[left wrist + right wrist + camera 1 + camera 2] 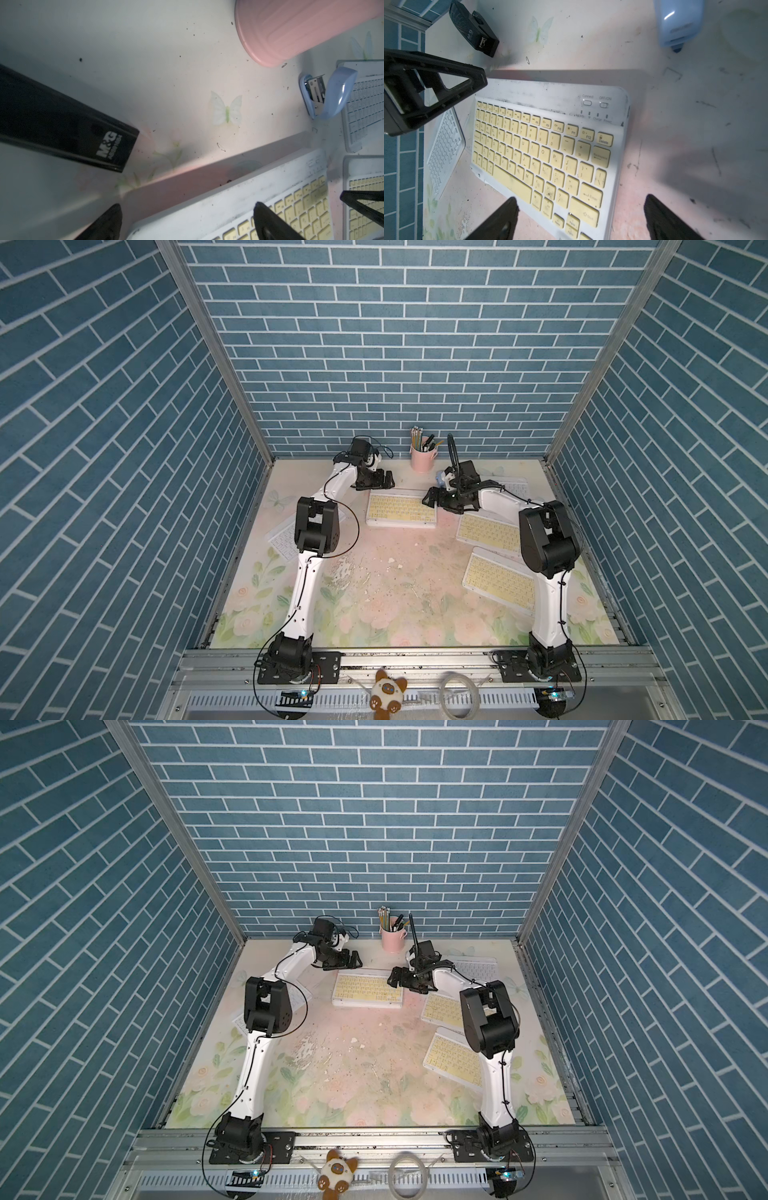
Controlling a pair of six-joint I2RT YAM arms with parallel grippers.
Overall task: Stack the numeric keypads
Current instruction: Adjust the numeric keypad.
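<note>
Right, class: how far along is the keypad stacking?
Done: the centre yellow keypad looks raised on others, count unclear. In hand: nothing; left gripper and right gripper hover open at its ends. Left: two yellow keypads and two white keypads lie loose.

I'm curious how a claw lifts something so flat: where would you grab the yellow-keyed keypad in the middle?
Probably its short right end, coming in from the right side. The yellow-keyed keypad lies flat and slim, so only thin edges offer a hold, and the open right gripper hovers there.
</note>
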